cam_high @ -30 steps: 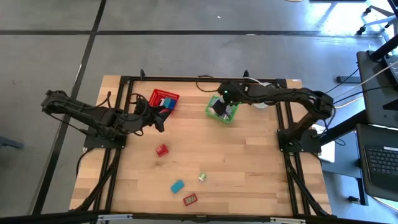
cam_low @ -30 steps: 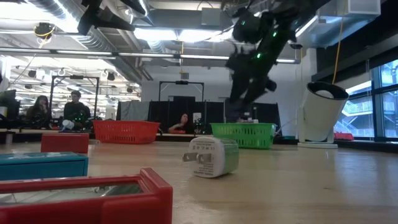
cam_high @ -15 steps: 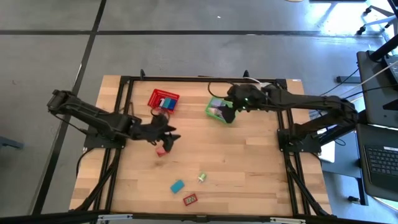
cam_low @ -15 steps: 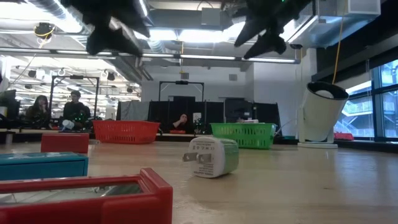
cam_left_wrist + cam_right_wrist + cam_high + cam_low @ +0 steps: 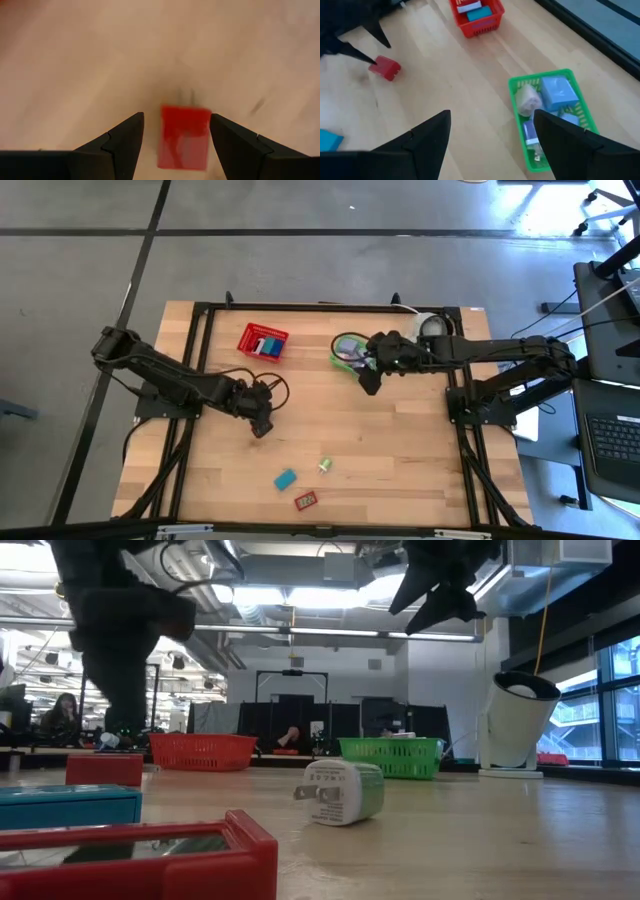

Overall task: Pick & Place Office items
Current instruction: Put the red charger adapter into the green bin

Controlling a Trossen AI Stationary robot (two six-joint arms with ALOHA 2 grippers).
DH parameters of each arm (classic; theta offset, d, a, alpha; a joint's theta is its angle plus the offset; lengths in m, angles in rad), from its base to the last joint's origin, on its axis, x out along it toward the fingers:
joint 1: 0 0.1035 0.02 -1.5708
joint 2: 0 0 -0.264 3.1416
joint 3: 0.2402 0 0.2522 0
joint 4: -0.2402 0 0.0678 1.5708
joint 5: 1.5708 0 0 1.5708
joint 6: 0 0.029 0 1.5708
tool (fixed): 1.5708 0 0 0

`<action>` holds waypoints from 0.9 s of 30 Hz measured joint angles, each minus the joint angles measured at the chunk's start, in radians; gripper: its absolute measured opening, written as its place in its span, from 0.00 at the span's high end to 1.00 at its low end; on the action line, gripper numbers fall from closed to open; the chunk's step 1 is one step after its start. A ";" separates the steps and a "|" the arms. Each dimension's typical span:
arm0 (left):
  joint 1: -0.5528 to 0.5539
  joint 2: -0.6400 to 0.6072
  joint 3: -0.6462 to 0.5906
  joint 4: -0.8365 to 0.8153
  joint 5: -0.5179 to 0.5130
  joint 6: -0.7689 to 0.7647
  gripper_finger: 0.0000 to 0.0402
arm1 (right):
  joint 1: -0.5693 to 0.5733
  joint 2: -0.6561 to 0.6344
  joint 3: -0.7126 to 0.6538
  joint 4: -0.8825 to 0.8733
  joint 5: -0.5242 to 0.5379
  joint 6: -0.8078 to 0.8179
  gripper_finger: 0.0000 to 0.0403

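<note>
From above, the left gripper (image 5: 261, 425) is seen lowered over the spot where a red block lies, left of the table's middle; the block itself is hidden under it in this view. The right gripper (image 5: 368, 380) is held just beside the green basket (image 5: 345, 348), over the wood. A red basket (image 5: 262, 342) with blue and white pieces in it stands at the far side of the table (image 5: 400, 450). Near the front edge, a teal block (image 5: 286, 479), a white plug adapter (image 5: 325, 466) and a red flat piece (image 5: 306, 501) are laid apart from each other.

At table height, the plug adapter (image 5: 343, 791) is seen lying on its side in the middle. The red flat piece (image 5: 140, 860) and the teal block (image 5: 68, 806) are placed nearest the camera, and a red block (image 5: 104, 769) stands farther back with a dark arm above it. Both baskets are lined up behind, with a white container (image 5: 518, 720) to one side. People are seated in the room beyond.

From the left wrist, the red block (image 5: 184, 136) is framed between the spread fingers (image 5: 122, 142), untouched by either; the pincer is released.

From the right wrist, the fingers (image 5: 420, 137) are likewise parted with nothing between them. The green basket (image 5: 551, 117) is shown holding lavender, blue and white pieces. The red block (image 5: 386, 67) is seen with the other arm's fingertips at it.
</note>
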 joint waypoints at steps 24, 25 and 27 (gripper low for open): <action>-0.049 0.171 0.005 0.010 0.064 -0.025 0.44 | 0.026 0.000 0.000 0.003 0.044 0.031 0.29; -0.049 0.171 0.005 0.010 0.063 -0.025 0.44 | 0.026 0.000 0.000 0.003 0.044 0.031 0.29; -0.049 0.172 0.005 0.011 0.052 -0.025 0.45 | 0.026 0.000 0.000 0.003 0.044 0.031 0.29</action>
